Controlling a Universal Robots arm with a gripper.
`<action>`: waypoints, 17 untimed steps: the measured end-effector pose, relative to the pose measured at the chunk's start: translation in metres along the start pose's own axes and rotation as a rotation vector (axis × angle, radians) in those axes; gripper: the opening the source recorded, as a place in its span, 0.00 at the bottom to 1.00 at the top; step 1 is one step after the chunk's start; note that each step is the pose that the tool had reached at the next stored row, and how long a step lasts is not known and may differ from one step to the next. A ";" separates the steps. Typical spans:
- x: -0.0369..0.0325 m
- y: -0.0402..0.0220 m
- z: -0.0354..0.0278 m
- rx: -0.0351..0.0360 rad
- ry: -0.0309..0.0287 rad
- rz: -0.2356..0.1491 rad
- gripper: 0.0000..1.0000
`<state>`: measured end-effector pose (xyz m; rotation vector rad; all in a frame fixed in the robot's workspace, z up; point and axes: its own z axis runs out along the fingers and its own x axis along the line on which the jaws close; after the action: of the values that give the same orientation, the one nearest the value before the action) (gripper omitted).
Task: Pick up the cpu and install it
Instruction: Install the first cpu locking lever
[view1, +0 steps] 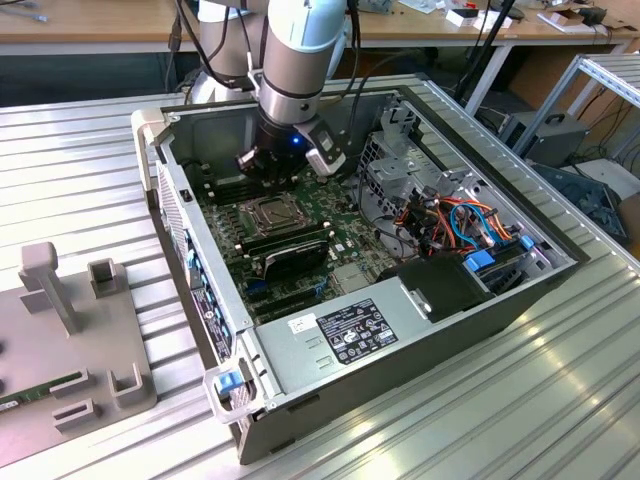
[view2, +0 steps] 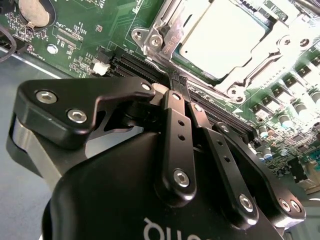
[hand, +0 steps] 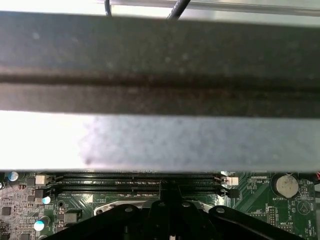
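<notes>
We see the black pincer (view2: 176, 89) pinched narrow with nothing gripped, low over the green motherboard (view2: 75, 30). The flat silvery-grey square cpu (view2: 222, 37) sits in its socket, framed by the shiny metal bracket (view2: 167, 32), just beside the pincer.

You have an open case (view1: 420, 365) on a ribbed table (view1: 560, 400): green motherboard (view1: 345, 250), power supply (view1: 345, 330), orange and blue cables (view1: 455, 220), coin battery (hand: 286, 184). Grey fixture (view1: 70, 340) at the exterior view's left.
</notes>
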<state>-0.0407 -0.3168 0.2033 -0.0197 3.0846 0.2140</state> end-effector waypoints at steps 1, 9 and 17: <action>0.0000 -0.0001 0.0005 0.0009 0.0002 0.000 0.11; -0.0006 -0.0002 0.0032 -0.0001 -0.0008 0.000 0.11; -0.0012 0.0009 -0.0060 0.0016 -0.0001 0.000 0.11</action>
<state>-0.0398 -0.3167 0.2095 -0.0197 3.0846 0.2116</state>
